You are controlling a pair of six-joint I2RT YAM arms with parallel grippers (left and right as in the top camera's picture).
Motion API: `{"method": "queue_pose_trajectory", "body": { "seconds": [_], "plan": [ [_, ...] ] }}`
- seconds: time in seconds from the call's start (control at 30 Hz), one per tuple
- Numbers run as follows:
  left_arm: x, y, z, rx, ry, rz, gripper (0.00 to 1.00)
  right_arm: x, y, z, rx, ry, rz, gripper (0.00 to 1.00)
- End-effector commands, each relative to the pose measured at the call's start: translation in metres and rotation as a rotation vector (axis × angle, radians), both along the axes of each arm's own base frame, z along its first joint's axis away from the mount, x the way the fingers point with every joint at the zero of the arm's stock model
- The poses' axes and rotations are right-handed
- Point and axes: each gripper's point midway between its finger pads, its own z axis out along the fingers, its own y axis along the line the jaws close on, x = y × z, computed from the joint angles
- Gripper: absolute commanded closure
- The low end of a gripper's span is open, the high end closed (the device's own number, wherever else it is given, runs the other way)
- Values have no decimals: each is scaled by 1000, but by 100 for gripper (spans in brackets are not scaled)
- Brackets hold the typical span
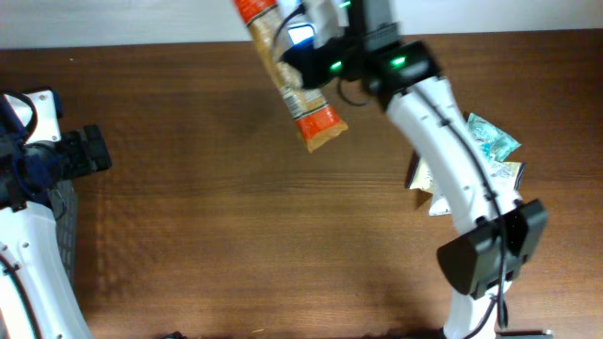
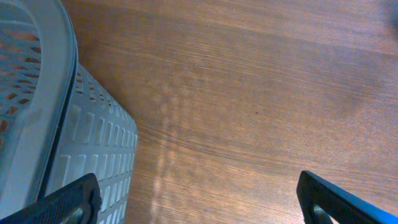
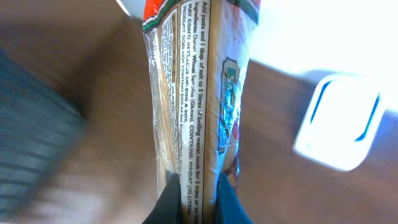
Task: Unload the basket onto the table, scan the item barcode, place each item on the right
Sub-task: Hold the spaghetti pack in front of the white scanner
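A long clear packet of pasta (image 1: 294,80) with orange ends and printed text hangs above the far edge of the table. My right gripper (image 1: 318,58) is shut on it. In the right wrist view the packet (image 3: 186,93) runs up from between the fingers of the right gripper (image 3: 196,200), its ingredients text facing the camera. A white device with a blue outline (image 3: 339,121) lies beyond it on the right. My left gripper (image 1: 91,151) is at the far left, open and holding nothing; its fingers (image 2: 71,198) stand wide apart over bare wood.
A grey perforated basket (image 2: 37,124) stands right beside the left gripper at the table's left edge (image 1: 64,221). Some other packets, one teal (image 1: 492,139) and one pale (image 1: 429,184), lie at the right, partly under the right arm.
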Motion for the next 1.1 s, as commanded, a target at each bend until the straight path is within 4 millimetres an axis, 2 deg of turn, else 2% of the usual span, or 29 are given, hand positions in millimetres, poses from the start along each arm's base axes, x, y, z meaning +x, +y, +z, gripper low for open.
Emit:
{"method": "queue_pose_trajectory", "body": {
  "seconds": [0.0, 0.1, 0.17, 0.3, 0.4, 0.5, 0.57, 0.9, 1.07],
  "plan": [
    [0, -1, 2, 12, -3, -14, 1, 24, 1, 21, -377, -389, -24, 96],
    [0, -1, 2, 12, -3, -14, 1, 48, 17, -3, -537, -518, 8, 96],
    [0, -1, 2, 13, -2, -14, 1, 75, 16, -9, -625, -621, -38, 96],
    [0, -1, 2, 13, -3, -14, 1, 108, 28, -20, -776, -827, 2, 96],
    [0, -1, 2, 12, -3, -14, 1, 141, 25, -29, -868, -1002, -15, 96],
    [0, -1, 2, 12, -3, -14, 1, 160, 15, -44, -920, -1075, -22, 96],
    [0, -1, 2, 12, -3, -14, 1, 164, 14, -53, -898, -1080, 15, 96],
    [0, -1, 2, 12, -3, -14, 1, 158, 31, -47, -822, -1139, 85, 96],
    [0, -1, 2, 12, -3, -14, 1, 158, 31, -47, -820, -1141, 85, 96]
  ]
}}
